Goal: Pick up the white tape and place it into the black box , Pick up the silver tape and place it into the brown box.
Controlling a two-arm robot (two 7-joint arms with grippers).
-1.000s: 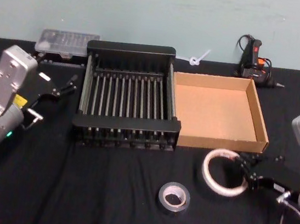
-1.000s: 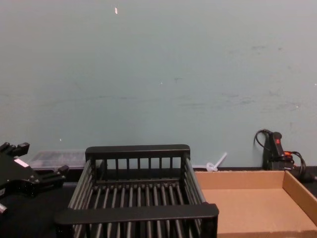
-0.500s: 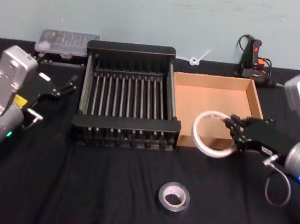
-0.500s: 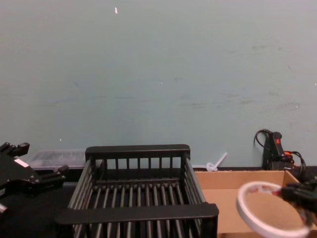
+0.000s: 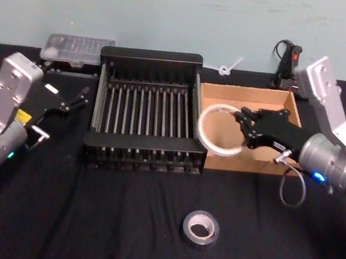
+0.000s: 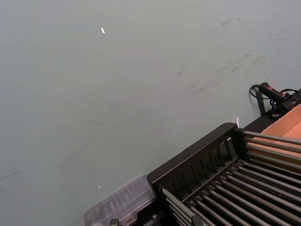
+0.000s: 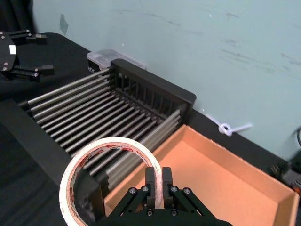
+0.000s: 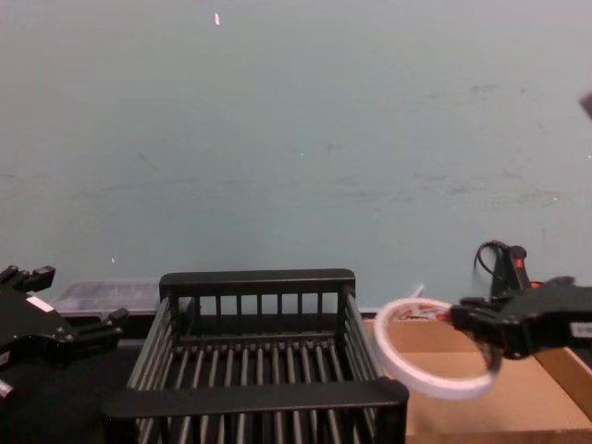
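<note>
My right gripper (image 5: pixel 244 127) is shut on the rim of the white tape (image 5: pixel 201 130), a whitish ring with red print inside. It holds the tape in the air, tilted, over the left side of the brown box (image 5: pixel 253 100), close to the right wall of the black box (image 5: pixel 151 55). In the right wrist view the fingers (image 7: pixel 159 176) pinch the white tape (image 7: pixel 108 141) above the seam between both boxes. The chest view shows the white tape (image 8: pixel 430 387) above the rims. The silver tape (image 5: pixel 201 228) lies flat on the black cloth in front. My left gripper (image 5: pixel 68 101) stands open, left of the crate.
A clear plastic case (image 5: pixel 76 50) sits behind the crate's left corner. A black glue gun with a cord (image 5: pixel 291 67) stands behind the brown box, with a white zip tie (image 5: pixel 229 66) near it. The table is covered in black cloth.
My right gripper has lifted the white tape off the cloth and carried it back and to the left, from in front of the brown box to over its left side. The left arm stayed still.
</note>
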